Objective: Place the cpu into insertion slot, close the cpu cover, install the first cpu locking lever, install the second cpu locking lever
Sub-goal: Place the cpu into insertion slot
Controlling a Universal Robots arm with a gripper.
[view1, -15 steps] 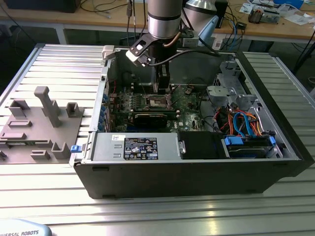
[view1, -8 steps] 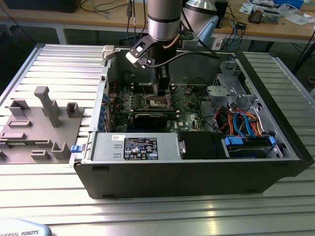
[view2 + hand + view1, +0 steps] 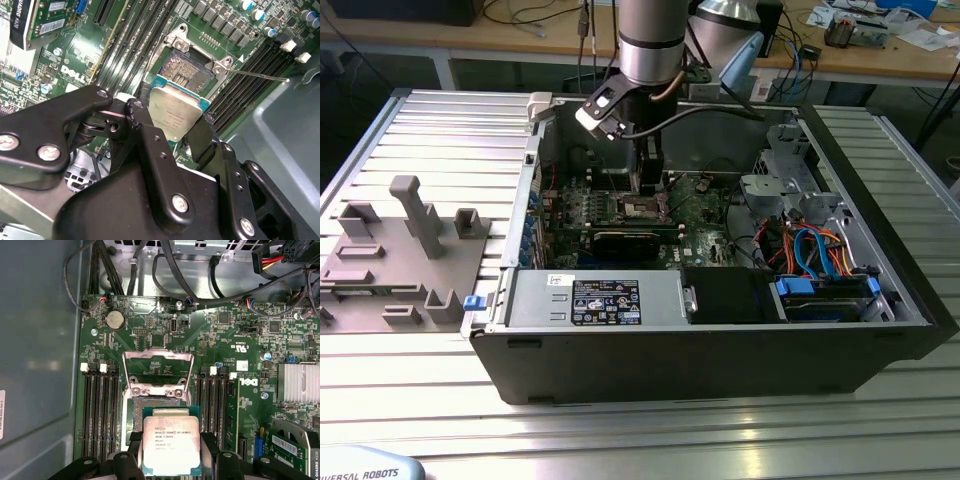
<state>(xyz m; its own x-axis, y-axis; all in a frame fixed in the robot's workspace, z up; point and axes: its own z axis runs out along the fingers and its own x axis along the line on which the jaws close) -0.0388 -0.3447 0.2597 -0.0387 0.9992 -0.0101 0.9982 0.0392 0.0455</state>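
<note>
A ribbed aluminium table (image 3: 420, 420) made of long parallel slats is seen in the exterior view. An open desktop computer case (image 3: 720, 350), laid on its side with the interior facing up, is carried at the table's middle and toward three o'clock. At nine o'clock a grey moulded fixture (image 3: 380, 275) with upright posts and shallow pockets is laid flat on the slats, near the case. At seven o'clock a pale rounded object (image 3: 365, 468) is cut off at the edge.
</note>
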